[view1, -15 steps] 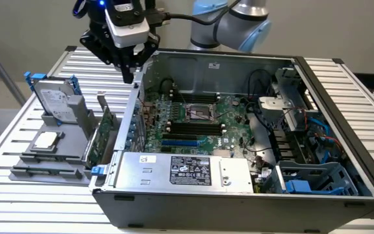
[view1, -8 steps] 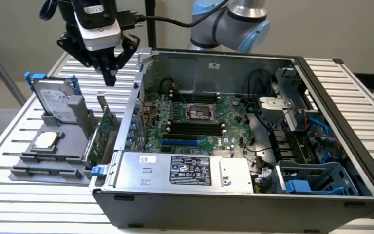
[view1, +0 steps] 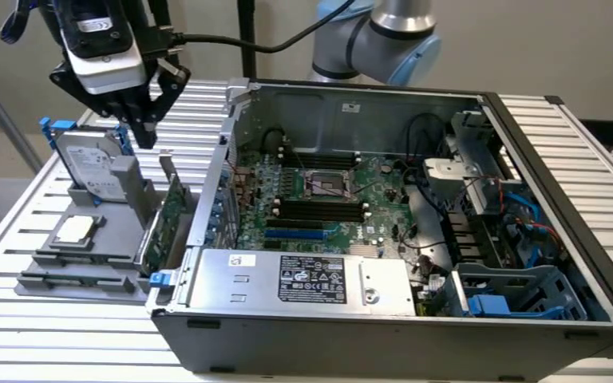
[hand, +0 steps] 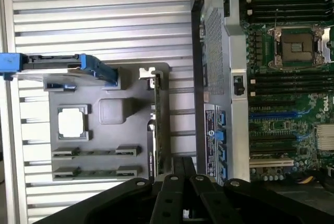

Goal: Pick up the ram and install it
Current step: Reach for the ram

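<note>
One ram point(view1: 77, 279) lies ungrasped along the gray holder's point(view1: 115, 263) edge opposite the hard drive point(view1: 85, 163); hand point(view1: 144, 137) hovers above, clenched empty: pickup step, needing opening and descent.

Item inspected: the ram point(view1: 77, 281) point(hand: 96, 172). It is a long, thin, dark green stick, standing on its long edge and level. It sits in the end slot of a grey holder point(hand: 130, 130), outside the computer case point(view1: 392, 335), at the exterior view's left. A second stick point(hand: 96, 152) sits parallel, just beside it. The chips are too small to make out.
</note>
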`<state>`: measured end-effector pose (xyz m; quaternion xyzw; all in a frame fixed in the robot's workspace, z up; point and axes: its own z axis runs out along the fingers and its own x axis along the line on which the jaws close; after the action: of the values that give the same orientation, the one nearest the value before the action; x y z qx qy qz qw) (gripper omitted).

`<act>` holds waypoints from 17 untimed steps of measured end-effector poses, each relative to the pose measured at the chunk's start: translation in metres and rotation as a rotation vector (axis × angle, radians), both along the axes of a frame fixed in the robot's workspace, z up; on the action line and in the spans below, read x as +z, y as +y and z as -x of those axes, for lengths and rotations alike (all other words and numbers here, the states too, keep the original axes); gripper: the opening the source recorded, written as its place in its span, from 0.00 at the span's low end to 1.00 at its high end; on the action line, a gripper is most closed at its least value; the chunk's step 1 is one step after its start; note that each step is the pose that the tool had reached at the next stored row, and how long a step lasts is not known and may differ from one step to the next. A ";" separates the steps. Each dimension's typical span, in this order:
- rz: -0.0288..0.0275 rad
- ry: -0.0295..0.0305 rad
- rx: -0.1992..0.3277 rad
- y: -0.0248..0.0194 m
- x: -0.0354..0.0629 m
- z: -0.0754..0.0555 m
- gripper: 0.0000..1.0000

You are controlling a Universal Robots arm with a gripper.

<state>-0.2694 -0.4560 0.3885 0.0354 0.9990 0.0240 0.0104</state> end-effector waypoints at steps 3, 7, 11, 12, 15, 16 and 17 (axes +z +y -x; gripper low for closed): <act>0.0000 0.0000 0.000 -0.0052 -0.0028 0.014 0.11; 0.0000 0.0000 0.000 -0.0125 -0.0068 0.030 0.11; 0.0000 0.0000 0.000 -0.0197 -0.0112 0.045 0.11; 0.0000 0.0000 0.000 -0.0215 -0.0124 0.049 0.11; 0.0000 0.0000 0.000 -0.0267 -0.0162 0.060 0.11; 0.0000 0.0000 0.000 -0.0282 -0.0175 0.064 0.11; 0.0000 -0.0001 0.000 -0.0299 -0.0189 0.068 0.11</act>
<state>-0.3373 -0.4859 0.3696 0.0354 0.9990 0.0240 0.0104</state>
